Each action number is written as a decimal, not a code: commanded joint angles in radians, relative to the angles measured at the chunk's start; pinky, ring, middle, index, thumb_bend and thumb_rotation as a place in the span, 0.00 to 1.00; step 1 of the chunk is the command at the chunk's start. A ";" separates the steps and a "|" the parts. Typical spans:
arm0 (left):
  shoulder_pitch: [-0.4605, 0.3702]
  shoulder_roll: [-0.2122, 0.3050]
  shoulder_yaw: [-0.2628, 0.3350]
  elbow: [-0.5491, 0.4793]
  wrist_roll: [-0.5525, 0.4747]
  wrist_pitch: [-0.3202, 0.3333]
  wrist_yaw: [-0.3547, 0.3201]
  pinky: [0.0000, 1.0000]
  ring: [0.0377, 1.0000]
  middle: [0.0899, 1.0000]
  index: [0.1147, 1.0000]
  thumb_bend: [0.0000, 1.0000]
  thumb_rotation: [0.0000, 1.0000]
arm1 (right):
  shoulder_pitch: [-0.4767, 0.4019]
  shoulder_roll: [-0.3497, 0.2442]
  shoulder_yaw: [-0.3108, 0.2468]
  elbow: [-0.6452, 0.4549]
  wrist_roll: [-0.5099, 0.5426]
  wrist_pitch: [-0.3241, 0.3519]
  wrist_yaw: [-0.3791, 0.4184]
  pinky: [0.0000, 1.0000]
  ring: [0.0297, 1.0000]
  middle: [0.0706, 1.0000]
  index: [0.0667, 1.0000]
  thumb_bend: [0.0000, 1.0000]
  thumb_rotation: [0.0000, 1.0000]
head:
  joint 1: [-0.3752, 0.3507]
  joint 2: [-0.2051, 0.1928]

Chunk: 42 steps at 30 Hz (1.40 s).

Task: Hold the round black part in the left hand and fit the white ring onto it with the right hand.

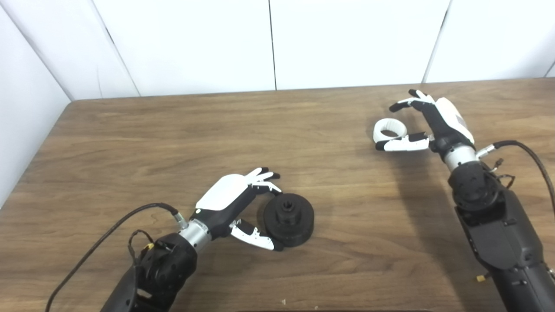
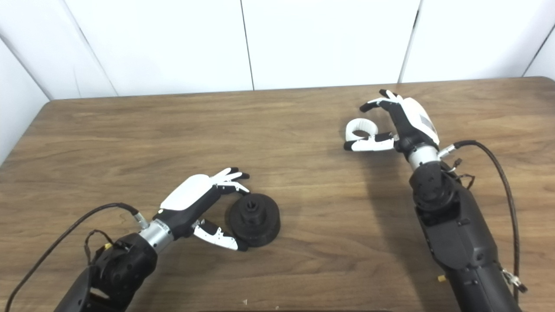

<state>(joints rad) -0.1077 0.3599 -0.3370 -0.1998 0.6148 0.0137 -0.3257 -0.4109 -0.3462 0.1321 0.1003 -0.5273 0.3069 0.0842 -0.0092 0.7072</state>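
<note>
Left eye view: the round black part lies on the table near centre, with the left hand spread around its left side, holding nothing. Far right, the right hand is spread beside the white ring, seemingly touching but not gripping. Each hand should close squarely on its piece before lifting.

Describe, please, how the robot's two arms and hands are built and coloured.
Both forearms are black, each ending in a silver metal wrist collar. The left hand and right hand have white shells on the back, black palms, and white fingers with black tips. A black cable loops from each wrist, with small loose wires beside it.
</note>
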 commanded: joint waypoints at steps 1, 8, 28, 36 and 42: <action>-0.011 0.003 -0.001 0.016 0.003 -0.006 -0.001 0.92 0.99 0.93 0.60 0.78 0.35 | -0.063 -0.029 0.004 -0.014 -0.018 -0.003 0.003 1.00 1.00 0.97 0.69 1.00 0.32 | -0.002 0.001; -0.014 0.001 -0.002 0.022 0.008 -0.010 0.002 0.92 0.99 0.93 0.60 0.78 0.36 | -0.069 -0.053 0.029 -0.005 -0.035 0.013 0.033 1.00 1.00 0.98 0.71 1.00 0.34 | -0.002 -0.004; -0.008 -0.005 0.012 0.026 0.002 -0.015 0.003 0.93 0.99 0.93 0.60 0.78 0.35 | -0.087 -0.047 0.013 0.039 -0.017 0.005 0.023 1.00 1.00 0.98 0.73 1.00 0.38 | 0.005 -0.008; -0.004 -0.006 0.017 0.023 -0.003 -0.012 0.000 0.94 1.00 0.93 0.59 0.79 0.35 | -0.095 -0.043 0.011 0.073 -0.010 -0.009 0.005 1.00 1.00 0.98 0.73 0.98 0.37 | 0.004 -0.010; -0.006 -0.006 0.016 0.025 -0.002 -0.017 0.001 0.94 1.00 0.93 0.59 0.78 0.36 | -0.098 -0.044 0.015 0.086 -0.008 -0.013 0.005 1.00 1.00 0.98 0.74 0.98 0.38 | 0.003 -0.010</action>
<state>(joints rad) -0.1080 0.3453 -0.3236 -0.1816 0.6113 -0.0032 -0.3245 -0.4512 -0.3771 0.1551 0.2014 -0.5351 0.3314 0.1173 -0.0061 0.6964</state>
